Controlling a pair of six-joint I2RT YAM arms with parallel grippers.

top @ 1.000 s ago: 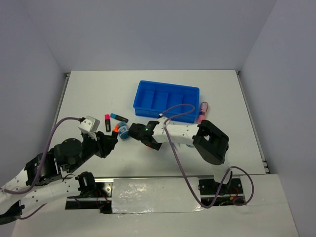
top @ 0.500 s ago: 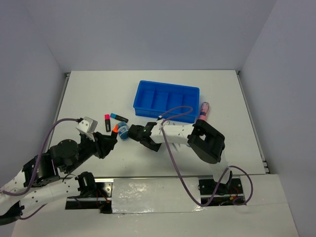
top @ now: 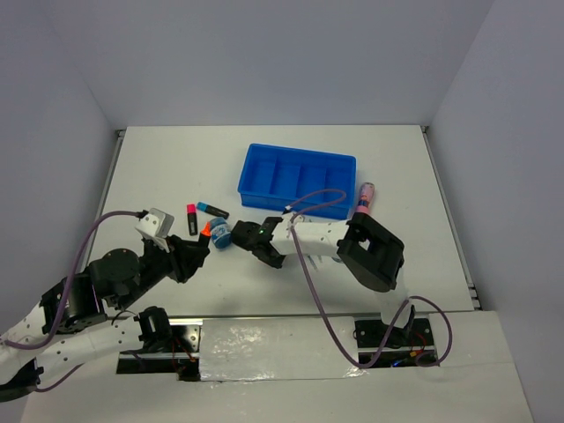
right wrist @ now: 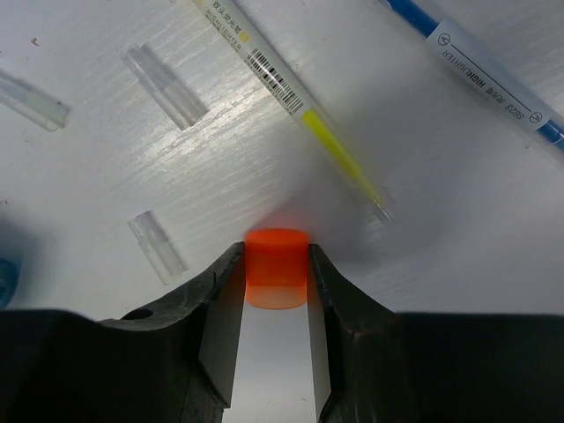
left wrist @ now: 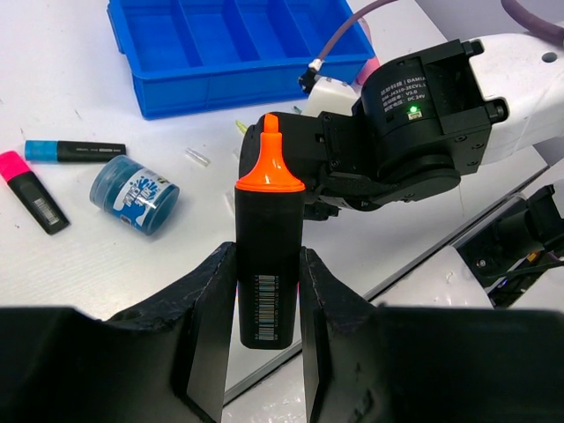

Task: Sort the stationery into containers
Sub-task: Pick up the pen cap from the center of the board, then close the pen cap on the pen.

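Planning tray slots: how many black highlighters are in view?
3: the orange highlighter in the left hand; the pink highlighter and blue highlighter lying on the table. More may be hidden.

White table (top: 159,159), plain pale grey walls (top: 264,53) on three sides; soft even light.

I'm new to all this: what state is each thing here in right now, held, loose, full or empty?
left gripper, shut on orange highlighter.
orange highlighter, held upright, tip bare.
right gripper, shut on small orange piece.
small orange piece, pinched from both sides.
blue tray, no items seen inside.
pink-capped highlighter, capped, lying loose.
blue-capped highlighter, capped, lying loose.
blue jar, lying loose.
pink tube, lying loose outside tray.
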